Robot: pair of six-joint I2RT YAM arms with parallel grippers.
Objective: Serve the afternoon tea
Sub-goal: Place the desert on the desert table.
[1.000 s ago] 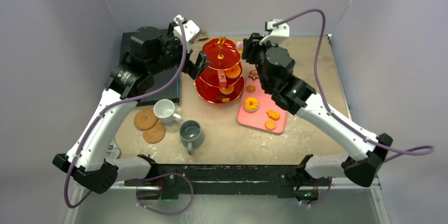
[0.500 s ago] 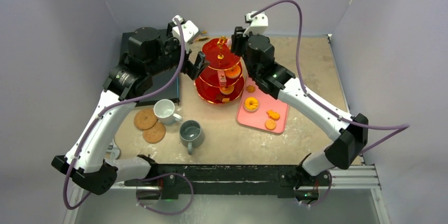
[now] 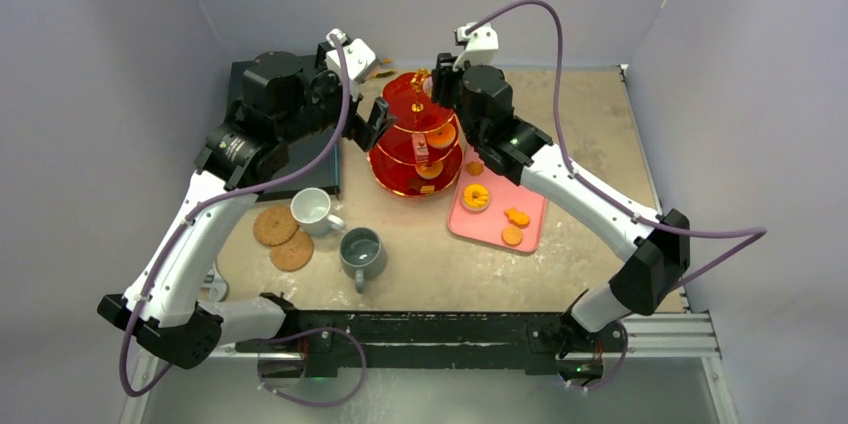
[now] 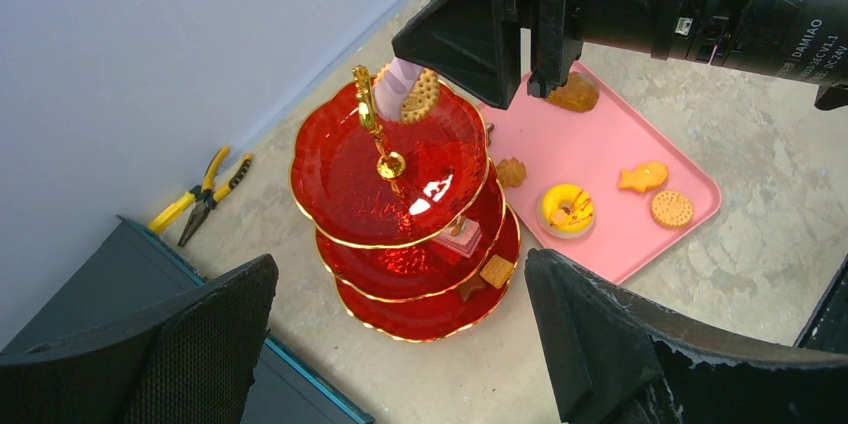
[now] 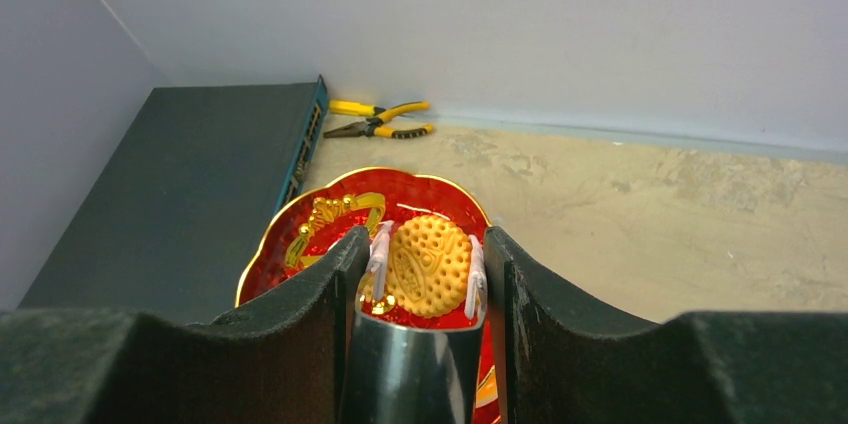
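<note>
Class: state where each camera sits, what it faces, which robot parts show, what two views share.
Top external: high behind the robot, facing down; left arm and right arm show.
Left wrist: above the red stand, looking down; open jaws, right arm.
Right wrist: over the top tier, facing the wall; own jaws gripping a biscuit.
Shared: pliers in both wrist views.

A translucent red is shown by the three-tier stand [image 4: 345, 179], with each tier edged in gold and the handle [image 4: 368, 109] gold too, while the golden-orange biscuit [image 5: 430, 266] is patterned with small dots. The tray [image 4: 610, 144] is coloured plain pink, the doughnut [image 4: 566, 210] yellow and orange, one mug [image 3: 313, 210] white, the other mug [image 3: 362, 252] grey, and the coasters [image 3: 275, 226] speckled cork brown. Yellow handles are seen on the pliers [image 5: 380, 119], a teal edge on the dark grey slab [image 5: 180, 184], and the counter [image 5: 650, 214] is mottled sandy beige.
</note>
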